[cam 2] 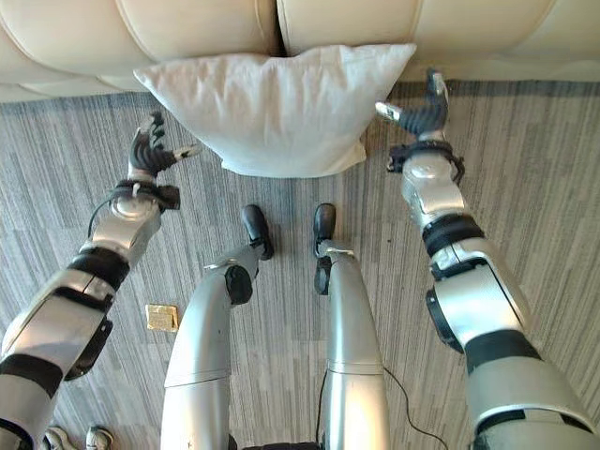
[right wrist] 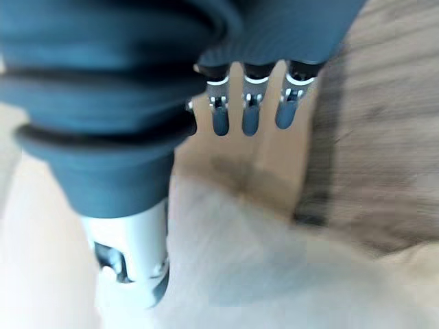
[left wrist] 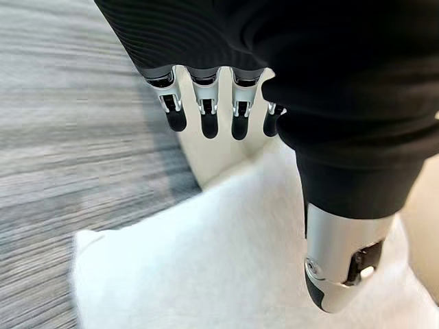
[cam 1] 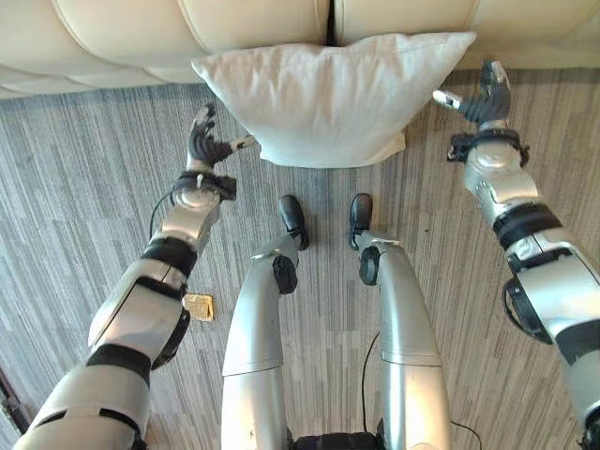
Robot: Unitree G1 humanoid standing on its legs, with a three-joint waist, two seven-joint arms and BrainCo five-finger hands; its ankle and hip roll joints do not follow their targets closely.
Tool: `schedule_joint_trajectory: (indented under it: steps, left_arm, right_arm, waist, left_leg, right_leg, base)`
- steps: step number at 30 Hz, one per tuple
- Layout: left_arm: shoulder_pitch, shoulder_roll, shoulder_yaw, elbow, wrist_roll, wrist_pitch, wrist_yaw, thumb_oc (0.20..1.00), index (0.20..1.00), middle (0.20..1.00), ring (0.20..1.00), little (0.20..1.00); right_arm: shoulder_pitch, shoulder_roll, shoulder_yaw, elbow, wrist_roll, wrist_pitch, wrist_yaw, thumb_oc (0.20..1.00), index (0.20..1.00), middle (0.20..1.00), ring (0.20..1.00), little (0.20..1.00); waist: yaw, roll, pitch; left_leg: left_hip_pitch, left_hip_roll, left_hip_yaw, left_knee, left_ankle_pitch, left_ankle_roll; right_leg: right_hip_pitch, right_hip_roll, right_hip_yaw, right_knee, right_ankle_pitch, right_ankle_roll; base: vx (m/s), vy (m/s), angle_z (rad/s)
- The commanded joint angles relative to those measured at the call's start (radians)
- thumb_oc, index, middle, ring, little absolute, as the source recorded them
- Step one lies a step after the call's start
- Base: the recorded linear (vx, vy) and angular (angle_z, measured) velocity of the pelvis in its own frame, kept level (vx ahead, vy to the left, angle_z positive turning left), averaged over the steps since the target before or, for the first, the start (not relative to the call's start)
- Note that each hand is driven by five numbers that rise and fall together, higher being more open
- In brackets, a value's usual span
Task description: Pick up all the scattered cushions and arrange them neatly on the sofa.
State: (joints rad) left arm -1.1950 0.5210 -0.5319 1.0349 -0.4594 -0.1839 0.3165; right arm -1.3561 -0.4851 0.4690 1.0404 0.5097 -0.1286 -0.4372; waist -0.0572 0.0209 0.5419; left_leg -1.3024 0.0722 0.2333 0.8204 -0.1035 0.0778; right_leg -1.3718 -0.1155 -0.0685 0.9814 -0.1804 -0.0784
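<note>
One white cushion (cam 1: 333,98) against sofa (cam 1: 141,33)

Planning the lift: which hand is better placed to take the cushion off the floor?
Neither clearly: left hand and right hand flank the white cushion, both open; a two-handed lift looks likely.

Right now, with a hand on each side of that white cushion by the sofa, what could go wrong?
1. Both the left hand and right hand are open beside the cushion, not gripping it; a soft cushion squeezed between flat hands may slip out.
2. The cushion leans against the sofa front, so lifting it might snag the seat edge.
3. A small flat item lies on the floor beside the robot and could be stepped on.
</note>
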Motion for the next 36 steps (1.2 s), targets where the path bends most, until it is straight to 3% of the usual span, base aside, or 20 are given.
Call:
schedule_joint_trajectory:
  steps: [1, 2, 3, 4, 11, 15, 20, 21, 22, 24, 28, 29, 31, 32, 36]
  left_arm:
    - [0.028, -0.050, 0.023, 0.017, 0.013, -0.031, 0.027, 1.000, 1.000, 1.000, 1.000, 1.000]
    - [0.004, -0.064, 0.017, 0.010, 0.015, -0.037, 0.034, 1.000, 1.000, 1.000, 1.000, 1.000]
    - [-0.005, -0.070, 0.014, -0.002, 0.011, -0.044, 0.040, 0.912, 0.912, 0.912, 0.912, 0.912]
    - [-0.005, -0.080, 0.021, -0.061, 0.006, -0.062, 0.053, 0.200, 0.200, 0.200, 0.200, 0.200]
    - [0.066, -0.060, 0.038, -0.236, 0.024, -0.094, 0.057, 0.200, 0.200, 0.200, 0.200, 0.200]
    - [0.194, -0.069, 0.082, -0.401, 0.062, -0.109, 0.068, 0.200, 0.200, 0.200, 0.200, 0.200]
    - [0.506, -0.126, 0.183, -0.697, 0.103, -0.120, 0.037, 0.200, 0.200, 0.200, 0.200, 0.200]
    - [0.514, -0.126, 0.183, -0.703, 0.104, -0.117, 0.037, 0.200, 0.200, 0.200, 0.200, 0.200]
    - [0.644, -0.161, 0.224, -0.790, 0.086, -0.128, 0.010, 0.200, 0.200, 0.200, 0.200, 0.200]
    - [0.773, -0.184, 0.247, -0.877, 0.083, -0.128, -0.022, 0.200, 0.200, 0.200, 0.200, 0.200]
    - [0.979, -0.165, 0.287, -0.978, 0.105, -0.135, -0.084, 0.200, 0.200, 0.200, 0.200, 0.200]
    - [0.981, -0.165, 0.287, -0.979, 0.105, -0.134, -0.084, 0.200, 0.200, 0.200, 0.200, 0.200]
    - [1.069, -0.155, 0.315, -1.024, 0.103, -0.139, -0.109, 0.200, 0.200, 0.200, 0.200, 0.200]
    - [1.169, -0.128, 0.332, -1.087, 0.127, -0.139, -0.144, 0.200, 0.200, 0.200, 0.200, 0.200]
    - [1.250, -0.113, 0.348, -1.142, 0.117, -0.130, -0.169, 0.200, 0.200, 0.200, 0.200, 0.200]
  right_arm:
    - [0.049, 0.070, 0.041, 0.022, 0.040, -0.047, -0.027, 1.000, 1.000, 1.000, 1.000, 1.000]
    - [0.029, 0.086, 0.052, 0.013, 0.046, -0.051, -0.026, 0.749, 0.749, 0.749, 0.749, 0.749]
    - [0.020, 0.109, 0.063, 0.001, 0.046, -0.057, -0.023, 0.489, 0.489, 0.489, 0.489, 0.489]
    - [0.020, 0.130, 0.072, -0.073, 0.049, -0.080, -0.015, 0.200, 0.200, 0.200, 0.200, 0.200]
    - [0.111, 0.143, 0.076, -0.265, 0.008, -0.130, 0.009, 0.200, 0.200, 0.200, 0.200, 0.200]
    - [0.256, 0.130, 0.036, -0.402, -0.063, -0.142, 0.030, 0.200, 0.200, 0.200, 0.200, 0.200]
    - [0.649, 0.123, -0.076, -0.684, -0.136, -0.142, 0.118, 0.200, 0.200, 0.200, 0.200, 0.200]
    - [0.658, 0.123, -0.076, -0.690, -0.137, -0.140, 0.118, 0.200, 0.200, 0.200, 0.200, 0.200]
    - [0.802, 0.119, -0.110, -0.791, -0.159, -0.140, 0.157, 0.200, 0.200, 0.200, 0.200, 0.200]
    - [0.940, 0.128, -0.143, -0.877, -0.165, -0.143, 0.198, 0.200, 0.200, 0.200, 0.200, 0.200]
    - [1.151, 0.103, -0.205, -1.032, -0.179, -0.154, 0.275, 0.200, 0.200, 0.200, 0.200, 0.200]
    - [1.153, 0.103, -0.205, -1.033, -0.179, -0.153, 0.276, 0.200, 0.200, 0.200, 0.200, 0.200]
    - [1.229, 0.081, -0.231, -1.111, -0.187, -0.163, 0.309, 0.200, 0.200, 0.200, 0.200, 0.200]
    - [1.318, 0.058, -0.264, -1.207, -0.190, -0.166, 0.356, 0.200, 0.200, 0.200, 0.200, 0.200]
    - [1.393, 0.062, -0.273, -1.266, -0.138, -0.153, 0.404, 0.200, 0.200, 0.200, 0.200, 0.200]
  waist:
    - [0.007, 0.058, -0.131]
    - [0.012, 0.061, -0.136]
    - [0.016, 0.060, -0.138]
    - [0.021, 0.059, -0.147]
    - [0.013, 0.048, -0.164]
    - [0.004, 0.036, -0.173]
    - [-0.009, 0.019, -0.179]
    - [-0.010, 0.019, -0.177]
    - [-0.015, 0.009, -0.187]
    - [-0.018, 0.003, -0.196]
    - [-0.028, -0.007, -0.234]
    - [-0.028, -0.007, -0.233]
    - [-0.031, -0.011, -0.264]
    - [-0.037, -0.015, -0.313]
    - [-0.039, -0.017, -0.364]
  left_leg:
    - [0.024, -0.009, -0.041, 0.057, -0.121, -0.071]
    - [0.016, -0.011, -0.044, 0.057, -0.120, -0.072]
    - [0.016, -0.016, -0.052, 0.057, -0.119, -0.071]
    - [0.020, -0.025, -0.059, 0.044, -0.115, -0.069]
    - [0.083, -0.029, -0.073, -0.035, -0.086, -0.076]
    - [0.195, -0.023, -0.086, -0.142, -0.067, -0.087]
    - [0.487, -0.034, -0.096, -0.360, -0.028, -0.106]
    - [0.498, -0.034, -0.096, -0.367, -0.026, -0.106]
    - [0.599, -0.042, -0.088, -0.449, 0.016, -0.106]
    - [0.722, -0.050, -0.089, -0.516, 0.031, -0.110]
    - [0.913, -0.055, -0.088, -0.605, 0.044, -0.121]
    - [0.916, -0.055, -0.088, -0.606, 0.044, -0.121]
    - [1.003, -0.053, -0.077, -0.648, 0.049, -0.127]
    - [1.106, -0.051, -0.056, -0.690, 0.044, -0.130]
    - [1.182, -0.058, -0.035, -0.703, 0.022, -0.124]
  right_leg:
    - [0.039, -0.004, 0.077, -0.004, -0.096, 0.100]
    - [0.033, -0.005, 0.074, 0.000, -0.101, 0.097]
    - [0.034, -0.001, 0.074, 0.003, -0.101, 0.096]
    - [0.040, -0.001, 0.067, -0.007, -0.095, 0.097]
    - [0.107, 0.007, 0.050, -0.072, -0.077, 0.101]
    - [0.227, 0.009, 0.035, -0.183, -0.046, 0.117]
    - [0.509, 0.013, 0.008, -0.402, 0.018, 0.145]
    - [0.519, 0.013, 0.008, -0.408, 0.020, 0.145]
    - [0.617, 0.012, -0.009, -0.496, 0.069, 0.148]
    - [0.739, 0.016, -0.016, -0.570, 0.085, 0.154]
    - [0.952, 0.024, -0.026, -0.701, 0.100, 0.165]
    - [0.956, 0.025, -0.026, -0.703, 0.101, 0.165]
    - [1.047, 0.032, -0.022, -0.765, 0.113, 0.173]
    - [1.155, 0.041, -0.021, -0.839, 0.127, 0.184]
    - [1.238, 0.040, -0.007, -0.886, 0.131, 0.193]
  base:
    - [0.02, -0.054, 0.08]
    - [0.01, -0.033, 0.06]
    - [0.02, -0.055, 0.06]
    - [0.01, -0.034, 0.07]
    - [0.01, -0.013, 0.06]
    - [0.00, 0.000, 0.00]
    - [0.01, 0.014, -0.01]
    - [-0.01, -0.001, -0.10]
    - [0.02, -0.028, -0.08]
    - [0.10, -0.024, -0.06]
    - [0.17, -0.019, -0.09]
    - [0.13, 0.008, -0.08]
    - [0.26, 0.008, -0.08]
    - [0.37, 0.025, -0.14]
    - [0.24, 0.075, -0.22]
